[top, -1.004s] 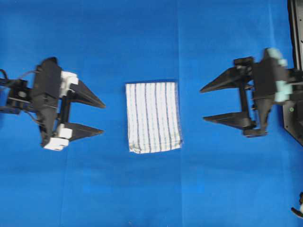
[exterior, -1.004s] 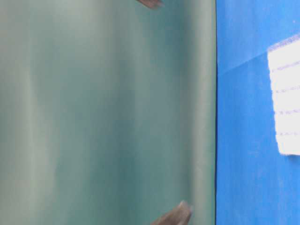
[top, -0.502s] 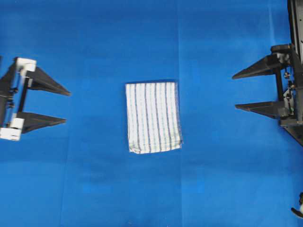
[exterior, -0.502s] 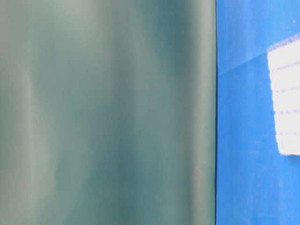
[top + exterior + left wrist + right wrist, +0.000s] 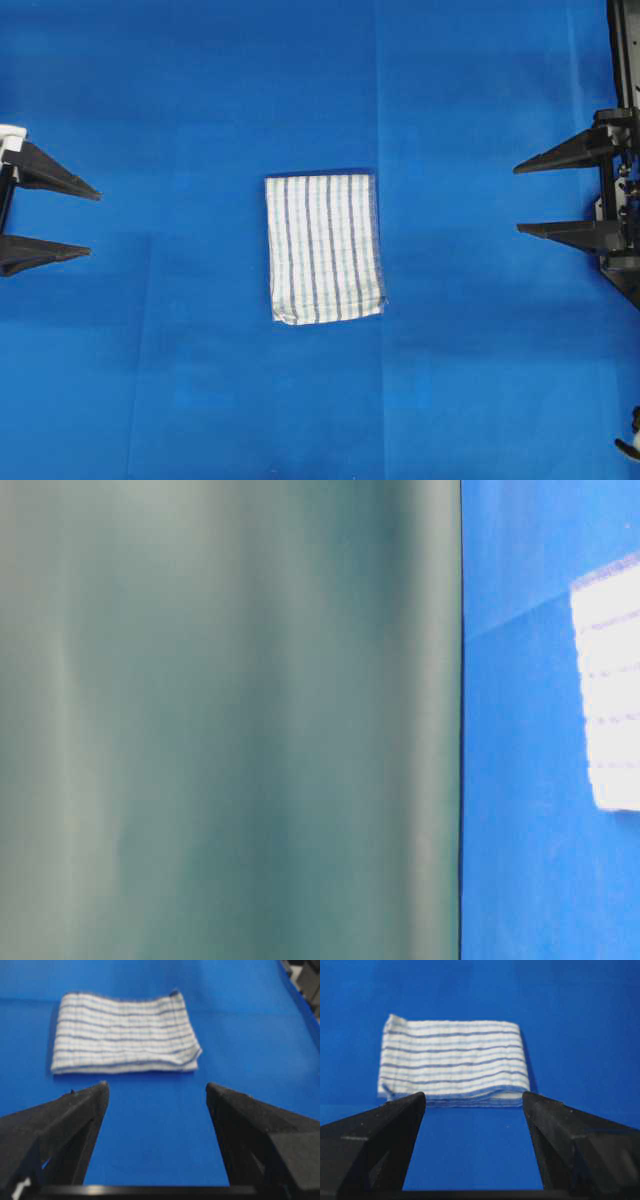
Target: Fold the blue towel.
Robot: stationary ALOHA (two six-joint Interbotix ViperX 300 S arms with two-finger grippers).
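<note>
Both pincers are empty with jaws spread wide. Left pincer (image 5: 88, 220) sits well off to the left of the blue-striped white towel (image 5: 324, 248), right pincer (image 5: 516, 200) well off to its right. The towel lies flat mid-worktop (image 5: 200, 400), looking already folded into a neat stack of layers, so the arms seem parked clear because the job's basically done.
</note>
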